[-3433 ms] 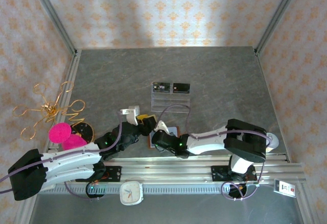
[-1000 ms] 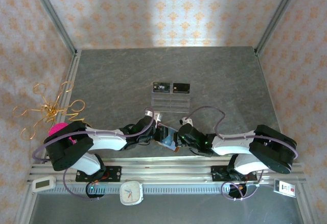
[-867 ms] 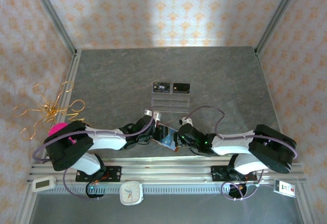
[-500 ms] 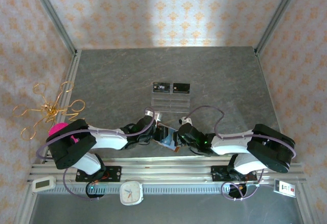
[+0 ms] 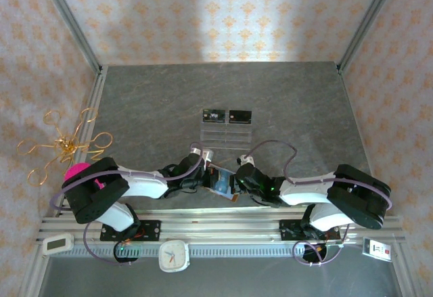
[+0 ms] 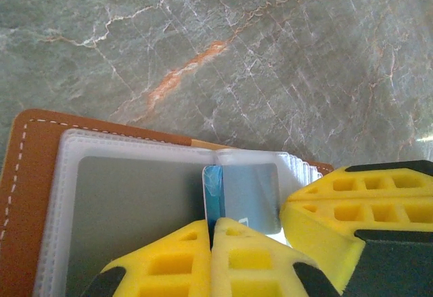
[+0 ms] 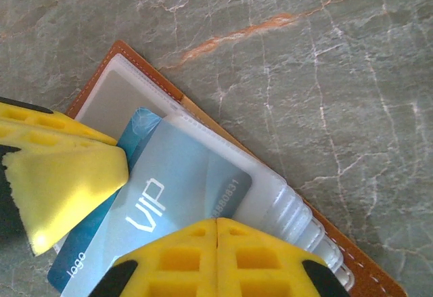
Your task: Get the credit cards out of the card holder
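Card holder (image 5: 221, 180) lies open on the grey marble table (image 5: 284, 101) at its near edge, between the two arms; brown leather border (image 6: 27, 175) with white stitching, clear plastic sleeves fanned out on top.

Left gripper (image 6: 212, 243): yellow fingers pressed together, no gap; a light blue card (image 6: 214, 199) stands on edge and runs straight into the seam between them, so it reads as pinched. In the right wrist view the same card (image 7: 140, 129) sticks partly out of a sleeve, one corner under the left finger.

Right gripper (image 7: 216, 243): fingers likewise closed against each other, tips resting on a blue-grey card marked "VIP" (image 7: 183, 189); that card is half in its sleeve; I cannot tell whether it is gripped or merely pressed.

From above, left gripper (image 5: 202, 178) and right gripper (image 5: 234, 183) sit at either side of the holder, nearly touching.

Further back: clear rack (image 5: 228, 136) with two dark cards (image 5: 214, 115) standing along its top edge, well apart from the holder.
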Tool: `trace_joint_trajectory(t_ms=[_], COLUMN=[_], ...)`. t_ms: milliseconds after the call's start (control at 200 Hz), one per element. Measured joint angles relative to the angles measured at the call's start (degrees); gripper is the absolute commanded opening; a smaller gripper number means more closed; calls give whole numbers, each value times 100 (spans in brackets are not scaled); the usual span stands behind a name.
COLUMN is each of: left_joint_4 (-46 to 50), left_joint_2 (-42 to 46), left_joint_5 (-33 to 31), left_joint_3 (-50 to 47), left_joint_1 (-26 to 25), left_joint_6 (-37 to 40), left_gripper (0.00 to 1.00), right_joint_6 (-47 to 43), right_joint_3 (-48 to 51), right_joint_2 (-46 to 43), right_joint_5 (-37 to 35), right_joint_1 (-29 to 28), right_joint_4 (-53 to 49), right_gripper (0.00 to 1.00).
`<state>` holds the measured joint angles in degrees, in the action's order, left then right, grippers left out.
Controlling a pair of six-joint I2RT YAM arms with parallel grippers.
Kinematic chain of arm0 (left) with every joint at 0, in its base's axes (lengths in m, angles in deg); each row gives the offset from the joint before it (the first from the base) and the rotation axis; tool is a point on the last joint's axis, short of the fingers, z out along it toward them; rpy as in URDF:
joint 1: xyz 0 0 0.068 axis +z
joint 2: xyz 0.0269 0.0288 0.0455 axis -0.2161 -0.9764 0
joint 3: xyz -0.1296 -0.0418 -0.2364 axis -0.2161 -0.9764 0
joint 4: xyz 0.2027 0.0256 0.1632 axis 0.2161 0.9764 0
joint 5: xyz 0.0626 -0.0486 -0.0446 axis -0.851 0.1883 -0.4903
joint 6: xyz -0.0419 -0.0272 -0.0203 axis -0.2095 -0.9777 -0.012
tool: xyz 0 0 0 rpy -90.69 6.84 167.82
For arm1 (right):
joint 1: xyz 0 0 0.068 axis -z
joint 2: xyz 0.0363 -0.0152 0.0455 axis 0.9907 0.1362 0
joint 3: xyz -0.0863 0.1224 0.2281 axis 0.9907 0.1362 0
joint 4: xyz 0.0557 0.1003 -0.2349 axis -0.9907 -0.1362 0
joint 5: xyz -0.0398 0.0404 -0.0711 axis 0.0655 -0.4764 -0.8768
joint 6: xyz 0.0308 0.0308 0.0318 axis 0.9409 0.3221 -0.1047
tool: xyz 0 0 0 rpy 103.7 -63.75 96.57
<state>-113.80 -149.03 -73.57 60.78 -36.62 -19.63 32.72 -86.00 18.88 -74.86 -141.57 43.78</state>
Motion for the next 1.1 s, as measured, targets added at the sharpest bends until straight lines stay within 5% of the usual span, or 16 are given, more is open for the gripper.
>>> trace_joint_trajectory(t_ms=[400, 551, 656, 751, 871, 1101], left_joint_4=[87, -52, -142, -240, -245, -271], left_joint_2=[772, 485, 334, 334, 334, 413], left_joint_5=[-127, 13, 153, 223, 291, 343], left_joint_3=[-299, -306, -337, -337, -337, -334], left_joint_1=[15, 50, 46, 46, 50, 50], left_joint_6=[24, 4, -26, -48, -68, -125], left_gripper=[0, 23, 30, 27, 0, 0], right_joint_6=[0, -2, -2, -2, -2, -2], right_joint_3=[2, 2, 2, 2, 2, 2], right_joint_2=[-48, -48, -48, -48, -48, -59], right_joint_5=[-17, -15, -15, -15, -17, -22], right_joint_1=[0, 0, 0, 0, 0, 0], right_joint_4=[-68, -70, -70, -70, -68, -85], right_gripper=[4, 4, 4, 4, 4, 5])
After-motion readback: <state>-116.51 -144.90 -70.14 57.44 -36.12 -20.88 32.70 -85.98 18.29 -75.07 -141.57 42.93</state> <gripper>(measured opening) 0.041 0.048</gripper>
